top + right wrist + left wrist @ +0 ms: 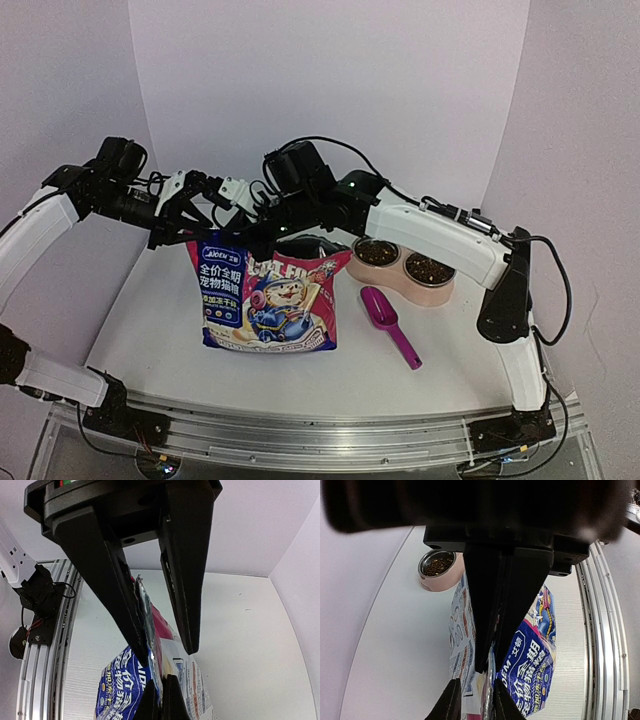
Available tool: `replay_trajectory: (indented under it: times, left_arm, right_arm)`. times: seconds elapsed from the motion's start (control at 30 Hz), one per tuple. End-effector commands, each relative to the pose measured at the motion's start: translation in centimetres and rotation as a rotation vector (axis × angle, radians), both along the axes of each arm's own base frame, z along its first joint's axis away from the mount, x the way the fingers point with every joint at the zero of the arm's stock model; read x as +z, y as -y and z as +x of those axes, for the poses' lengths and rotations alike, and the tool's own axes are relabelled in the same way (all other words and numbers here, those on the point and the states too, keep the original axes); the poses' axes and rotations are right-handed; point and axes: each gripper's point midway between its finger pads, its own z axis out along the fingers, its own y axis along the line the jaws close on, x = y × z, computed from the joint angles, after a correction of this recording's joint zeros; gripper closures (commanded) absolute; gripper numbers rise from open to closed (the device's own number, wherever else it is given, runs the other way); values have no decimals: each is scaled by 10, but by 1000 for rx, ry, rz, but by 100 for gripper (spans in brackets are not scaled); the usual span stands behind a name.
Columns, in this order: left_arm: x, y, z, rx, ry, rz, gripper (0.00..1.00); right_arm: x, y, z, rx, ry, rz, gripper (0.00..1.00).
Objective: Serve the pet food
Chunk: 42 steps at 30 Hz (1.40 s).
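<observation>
my right gripper (489,664) is clamped tight on the top seam of the pouch (268,300), fingers pressed together with only the foil between them. i judge that this pinch is what holds the bag upright and stops it folding over. my left gripper (167,652) stands spread around the same seam just beside the right one. one finger (122,615) touches the foil and the other is clear of it, so it grips nothing. having both on one edge makes sense to me: one anchors the bag while the other is free to pinch or press along the mouth. whether the mouth is sealed or parted i cannot tell.

the pouch stands on its base around the middle of the table (150,320), a little toward the left edge, its printed face turned to the near edge. the pet food (378,251) shows as dark kibble in both steel bowls (420,566) of the pink feeder (432,292), which sits toward the far right corner, apart from the bag. more is presumably inside the pouch, unseen. the magenta scoop (392,328) lies flat between bag and feeder, toward the near edge, touched by neither gripper. with both bowls filled, i judge the serving largely done and the bag handling to be closing up.
</observation>
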Motion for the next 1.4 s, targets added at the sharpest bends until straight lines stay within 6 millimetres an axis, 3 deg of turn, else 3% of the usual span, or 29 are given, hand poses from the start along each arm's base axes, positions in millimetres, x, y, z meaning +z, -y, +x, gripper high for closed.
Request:
replay_trajectory:
  times: [0.0, 0.1, 0.33, 0.37, 0.43, 0.47, 0.53, 0.63, 0.8, 0.93, 1.0, 1.17, 1.37]
  left_arm:
    - [-14, -4, 2, 2, 10, 64, 86]
    - [-20, -5, 0, -6, -5, 75, 100]
    - [-14, 1, 5, 24, -87, 28, 100]
    - [-16, 1, 5, 20, -95, 30, 97]
    - [-22, 0, 3, 3, -92, 44, 47]
    - [-28, -1, 2, -1, -91, 55, 38]
    - [-33, -1, 2, -3, -78, 65, 37]
    - [-39, -3, 6, 17, -57, 68, 41]
    - [-38, 0, 11, 25, -38, 44, 69]
    - [-51, -2, 10, 23, -52, 68, 68]
    - [-47, 0, 8, 6, -44, 49, 74]
    - [-27, 8, 3, -26, -60, -20, 100]
    - [-11, 12, -13, -86, -69, -78, 100]
  right_arm:
    - [45, 5, -1, 2, 40, 102, 100]
    - [47, 4, -2, 4, 37, 110, 100]
    - [48, 9, 1, -11, 22, 115, 100]
    - [48, 10, 2, -15, 21, 117, 100]
    - [49, 11, 5, -28, 25, 122, 100]
    - [48, 12, 6, -32, 25, 121, 100]
    - [49, 12, 6, -34, 24, 125, 100]
    - [49, 12, 6, -34, 22, 128, 100]
    - [47, 12, 6, -35, 20, 129, 100]
    - [49, 13, 6, -37, 25, 134, 100]
    - [49, 13, 5, -33, 23, 135, 100]
    - [45, 12, 4, -29, 14, 133, 100]
    - [41, 13, 5, -32, 17, 122, 100]
